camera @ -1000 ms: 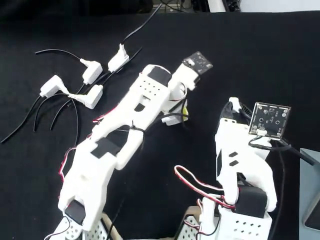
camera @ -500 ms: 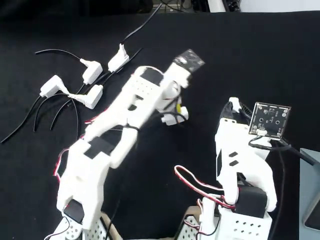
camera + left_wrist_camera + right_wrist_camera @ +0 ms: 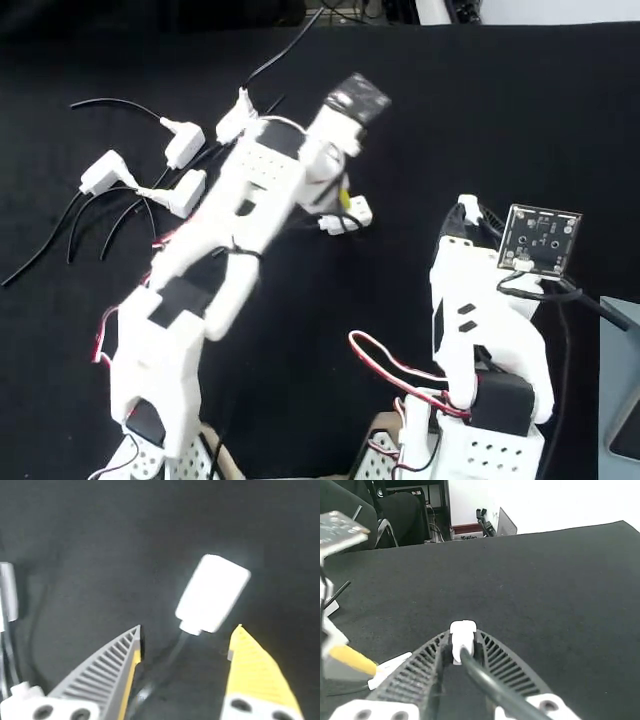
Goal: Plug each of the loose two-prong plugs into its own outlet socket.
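The left fingers (image 3: 116, 666) hang released just above a white plug (image 3: 212, 594) lying on the black table (image 3: 520, 100), while the right fingers (image 3: 417, 677) are clenched on a second plug (image 3: 463, 636).

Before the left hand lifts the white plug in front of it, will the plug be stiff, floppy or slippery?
The white plug looks small and hard-cased: probably stiff, light. Its thin black cord curves, so likely floppy. The smooth casing might slip in the left hand.
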